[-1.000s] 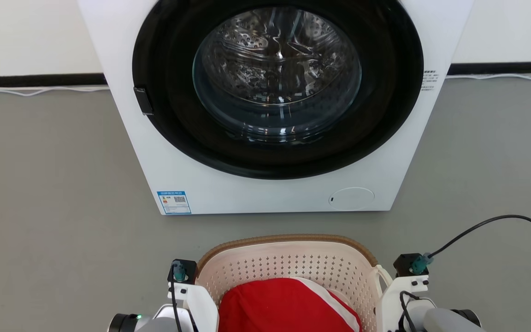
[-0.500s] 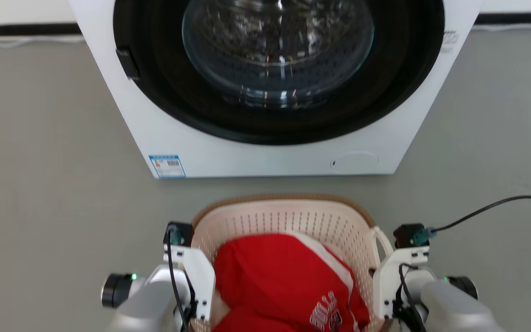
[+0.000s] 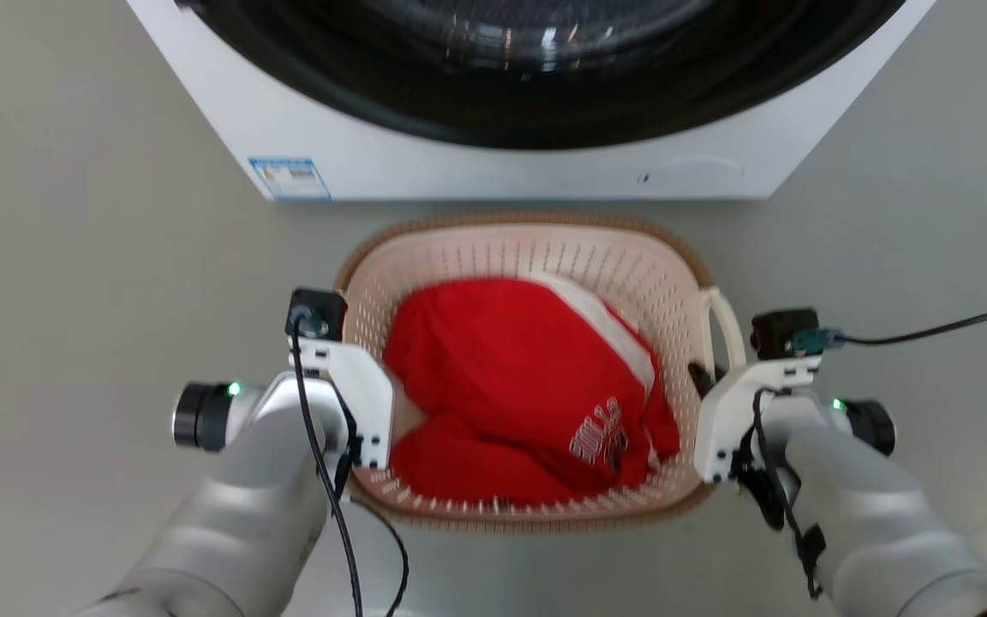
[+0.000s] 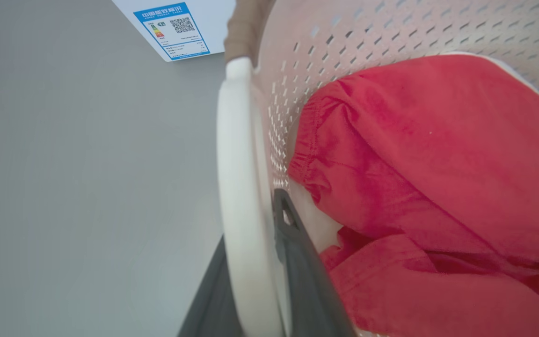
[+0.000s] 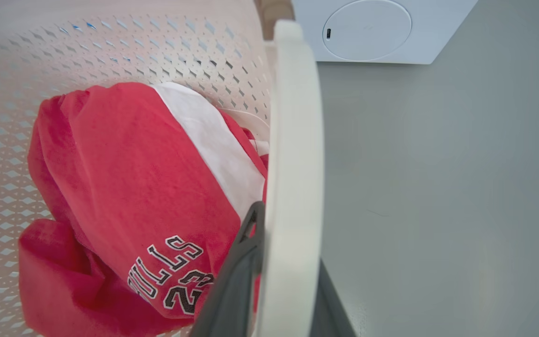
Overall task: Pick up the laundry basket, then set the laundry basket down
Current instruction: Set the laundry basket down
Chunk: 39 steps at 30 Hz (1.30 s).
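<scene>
Handles of laundry basket tight in left tool and right tool, outer fingers mostly hidden.

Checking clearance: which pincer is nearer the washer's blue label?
Left. The left pincer clamps the basket by the handle nearest the label; the right pincer clamps the opposite handle, farther away.

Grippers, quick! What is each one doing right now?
Left gripper: shut on the left loop handle of the laundry basket.
Right gripper: shut on its right loop handle.
</scene>
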### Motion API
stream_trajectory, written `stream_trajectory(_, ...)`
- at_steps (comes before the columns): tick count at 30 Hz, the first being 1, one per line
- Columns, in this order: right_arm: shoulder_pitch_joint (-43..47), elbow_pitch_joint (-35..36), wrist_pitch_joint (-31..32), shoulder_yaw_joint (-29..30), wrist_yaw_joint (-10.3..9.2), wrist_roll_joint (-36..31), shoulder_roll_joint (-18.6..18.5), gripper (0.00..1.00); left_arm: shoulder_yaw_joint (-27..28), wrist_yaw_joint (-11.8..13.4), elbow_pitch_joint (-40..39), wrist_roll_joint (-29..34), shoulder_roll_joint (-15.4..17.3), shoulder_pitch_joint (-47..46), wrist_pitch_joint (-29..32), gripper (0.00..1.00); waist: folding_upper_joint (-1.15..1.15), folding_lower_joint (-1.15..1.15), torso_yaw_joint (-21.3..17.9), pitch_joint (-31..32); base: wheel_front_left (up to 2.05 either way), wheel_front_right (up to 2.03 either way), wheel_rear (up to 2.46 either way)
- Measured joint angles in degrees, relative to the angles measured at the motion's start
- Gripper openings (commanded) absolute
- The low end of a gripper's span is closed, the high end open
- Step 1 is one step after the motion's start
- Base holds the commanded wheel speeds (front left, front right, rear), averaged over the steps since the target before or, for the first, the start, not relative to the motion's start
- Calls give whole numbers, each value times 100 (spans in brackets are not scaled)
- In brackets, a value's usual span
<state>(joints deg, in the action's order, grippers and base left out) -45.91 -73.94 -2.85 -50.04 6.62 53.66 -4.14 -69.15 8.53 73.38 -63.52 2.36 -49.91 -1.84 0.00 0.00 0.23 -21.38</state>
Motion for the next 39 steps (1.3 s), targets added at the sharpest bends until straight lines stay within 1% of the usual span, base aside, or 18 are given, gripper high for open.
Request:
stream_trajectory(2, -147, -36, -141, 13, 0, -1, 0, 0, 31, 4, 12, 2, -2, -131, -124, 0, 0, 0, 19, -209, 0, 0, 0)
stream_trajectory(6, -477, -71, -424, 57, 0, -16, -8, 0, 130, 91, 30, 2, 2, -438, -454, 0, 0, 0, 55, -637, 0, 0, 0)
stream_trajectory(9, -694, -89, -582, 138, 0, -46, -16, 0, 166, 111, 35, 2, 2, -621, -589, 0, 0, 0, 87, -953, 0, 0, 0)
stream_trajectory(12, -854, -94, -677, 316, 0, -253, -23, 0, 201, 125, 49, 2, 5, -769, -730, 0, 0, 0, 126, -1347, 0, 0, 0)
stream_trajectory(23, -1423, -88, -970, 933, 1, -925, -46, 0, 235, 240, 51, 97, 73, -1373, -1180, 0, 0, 0, 94, -2274, 0, 0, 0)
stream_trajectory(31, -1593, -78, -1080, 1322, 1, -1316, -29, 0, 268, 316, 47, 227, 124, -1668, -1229, 0, 0, 0, -22, -2767, 0, 0, 0)
stream_trajectory(33, -1641, -79, -1084, 1416, 1, -1385, -23, 0, 287, 358, 46, 259, 132, -1722, -1232, 0, 0, 0, -47, -2848, 0, 0, 0)
stream_trajectory(39, -1663, -71, -1087, 1588, 2, -1485, -12, 0, 321, 370, 43, 324, 134, -1776, -1237, 0, 0, 0, -61, -2985, 0, 0, 0)
